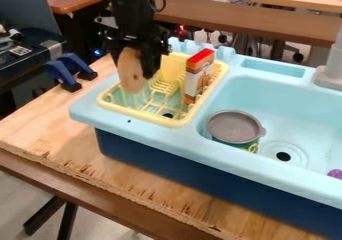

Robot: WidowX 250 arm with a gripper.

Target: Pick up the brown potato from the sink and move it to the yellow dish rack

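Brown oval seemingly between gripper fingers

You have a plywood tabletop with a splintered near edge, carrying the light-blue toy sink on its dark-blue base, with blue clamps at the wood's far-left edge.

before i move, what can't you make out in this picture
In the camera view:
purple thing: cut by the right edge
base of the grey-topped container: hidden by the sink's near rim
print on the box: too small
tan oval piece: far side turned away
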